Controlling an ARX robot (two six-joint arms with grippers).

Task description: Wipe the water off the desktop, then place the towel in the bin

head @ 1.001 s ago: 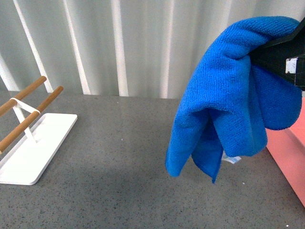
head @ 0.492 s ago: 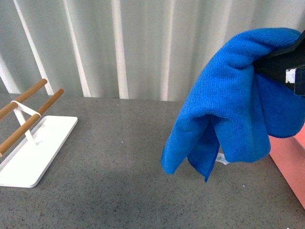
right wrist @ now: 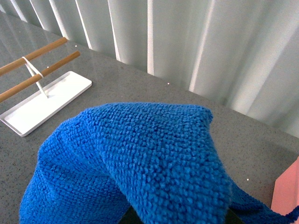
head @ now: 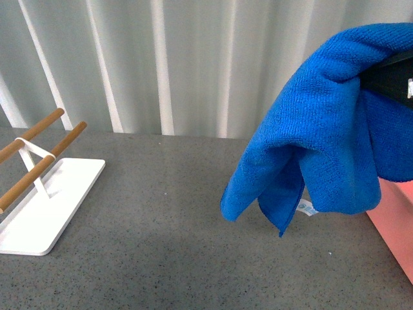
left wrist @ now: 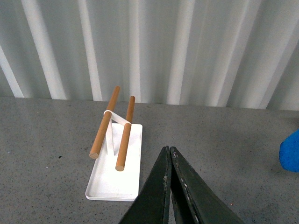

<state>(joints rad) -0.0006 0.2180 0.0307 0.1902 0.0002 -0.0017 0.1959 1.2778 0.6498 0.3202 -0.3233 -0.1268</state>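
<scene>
One towel [head: 322, 129] hangs high at right, just beside pink bin [head: 395, 226], right gripper [head: 390, 77] jaws clamped on its fold. Within last second it moved slightly right, away from desktop [head: 161, 245] middle; drop probably near. Left gripper [left wrist: 169, 156] jaws pressed together, empty.

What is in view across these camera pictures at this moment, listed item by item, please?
towel: one, bright blue, hanging above the desktop from the right gripper
label: one, white, at the towel's lower edge
bin: one, salmon-pink, desktop's right edge
tray: one, white, far left
wooden rods: two, brown, raised over the tray
desktop: one, dark grey, speckled
wall panels: pale grey, ribbed, behind
left gripper: black, shut, empty
right gripper: black, clamping the towel
</scene>
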